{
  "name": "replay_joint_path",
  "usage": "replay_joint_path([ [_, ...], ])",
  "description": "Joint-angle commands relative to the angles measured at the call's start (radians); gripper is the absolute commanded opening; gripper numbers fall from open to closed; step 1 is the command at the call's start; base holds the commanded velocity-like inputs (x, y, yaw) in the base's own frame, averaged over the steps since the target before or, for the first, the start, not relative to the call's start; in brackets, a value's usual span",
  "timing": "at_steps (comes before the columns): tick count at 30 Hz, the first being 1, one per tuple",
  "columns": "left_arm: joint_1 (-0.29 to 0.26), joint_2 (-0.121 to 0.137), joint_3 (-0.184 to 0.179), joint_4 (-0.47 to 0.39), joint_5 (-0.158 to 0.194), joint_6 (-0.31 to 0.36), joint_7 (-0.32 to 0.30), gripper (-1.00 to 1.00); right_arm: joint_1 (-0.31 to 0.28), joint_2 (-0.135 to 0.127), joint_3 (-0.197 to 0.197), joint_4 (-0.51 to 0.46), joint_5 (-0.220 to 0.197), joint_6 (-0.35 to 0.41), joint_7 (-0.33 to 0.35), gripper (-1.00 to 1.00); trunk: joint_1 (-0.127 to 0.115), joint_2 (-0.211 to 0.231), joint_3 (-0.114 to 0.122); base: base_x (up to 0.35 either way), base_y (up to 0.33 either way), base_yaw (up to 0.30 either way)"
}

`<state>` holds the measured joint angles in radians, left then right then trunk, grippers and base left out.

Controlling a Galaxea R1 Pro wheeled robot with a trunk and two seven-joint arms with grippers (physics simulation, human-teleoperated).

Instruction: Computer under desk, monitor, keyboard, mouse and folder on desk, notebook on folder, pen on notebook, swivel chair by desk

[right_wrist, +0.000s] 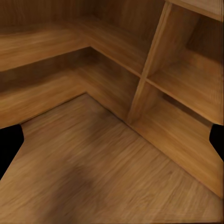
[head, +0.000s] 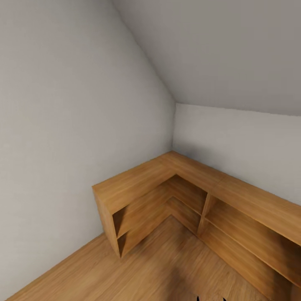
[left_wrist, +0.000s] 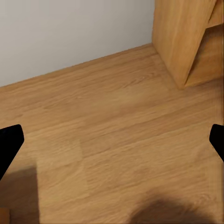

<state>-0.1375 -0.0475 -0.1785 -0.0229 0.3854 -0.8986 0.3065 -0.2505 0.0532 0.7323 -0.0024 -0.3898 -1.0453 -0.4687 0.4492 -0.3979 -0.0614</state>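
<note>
Wooden plank floor runs up to a low L-shaped shelf unit of the same warm timber, tucked into a corner of pale grey walls under a sloping ceiling. Its open compartments hold nothing. Both grippers hang over bare floor, the left gripper and right gripper each with fingers spread wide apart. None of the desk things are here.
</note>
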Motion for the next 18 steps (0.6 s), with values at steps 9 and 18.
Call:
replay_joint_path([
  [9, -0.001, 0.000, -0.009, 0.000, 0.004, -0.002, 0.006, 1.00, -0.001, 0.000, 0.009, 0.001, -0.004, -0.002, -0.005, 1.00, 0.001, -0.002, -0.002, 0.212, 0.183, -0.264],
  [18, -0.001, 0.000, -0.009, 0.000, 0.004, -0.002, 0.006, 1.00, -0.001, 0.000, 0.009, 0.001, -0.004, -0.002, -0.005, 1.00, 0.001, -0.002, -0.002, 0.260, 0.229, -0.264],
])
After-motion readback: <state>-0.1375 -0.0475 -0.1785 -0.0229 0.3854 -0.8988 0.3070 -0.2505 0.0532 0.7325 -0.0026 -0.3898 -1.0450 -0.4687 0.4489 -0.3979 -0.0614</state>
